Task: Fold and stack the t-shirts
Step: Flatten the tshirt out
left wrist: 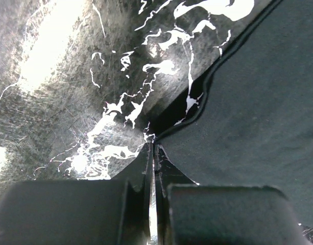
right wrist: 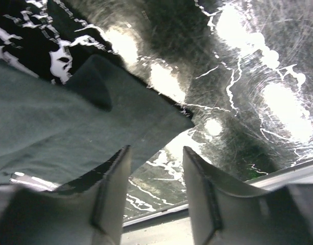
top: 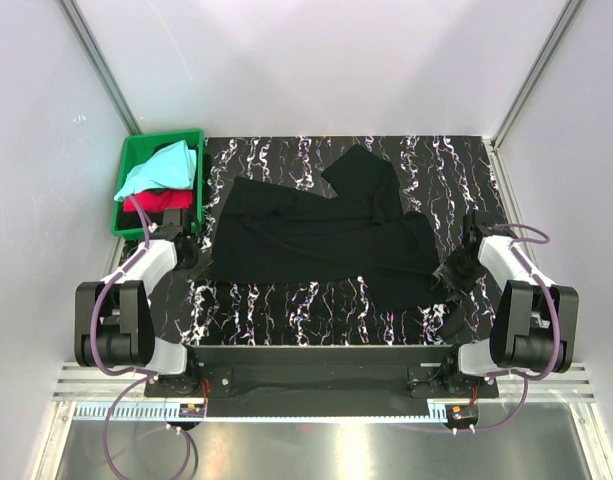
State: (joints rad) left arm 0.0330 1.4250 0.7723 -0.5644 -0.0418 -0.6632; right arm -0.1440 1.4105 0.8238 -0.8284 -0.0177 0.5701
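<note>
You've got the tee (top: 316, 235) lying crosswise — left gripper (left wrist: 153, 149) closed tight at its left hem, right gripper (right wrist: 156, 155) apart beside the right corner

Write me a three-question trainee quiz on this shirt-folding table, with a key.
1. True or false: the black shirt lies inside the green crate.
2. Which one is open? A) left gripper B) right gripper
3. Fill in: the crate holds an aqua shirt and a ___ one.
Key: 1 false, it is spread on the table; 2 B; 3 red shirt.
</note>
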